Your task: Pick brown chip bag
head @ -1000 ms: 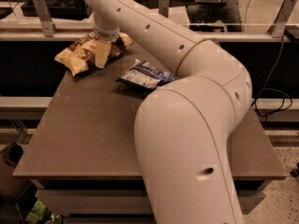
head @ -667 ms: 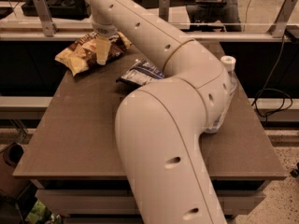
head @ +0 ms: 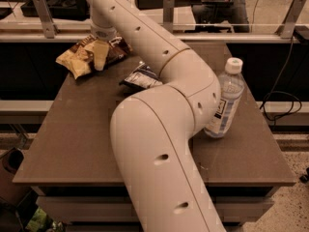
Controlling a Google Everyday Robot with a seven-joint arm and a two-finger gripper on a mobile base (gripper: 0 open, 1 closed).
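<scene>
Camera view: end effector low over far-left corner of surface, right on top of brown chip bag; can't make out if wide, narrow or gripping; bag lies crumpled by far-left edge; blue-white chip bag just to its right, partly behind arm; water bottle upright on right side, beside arm elbow.

arm: elbow bent, reaching far left | hand: upper left, pointing down
</scene>
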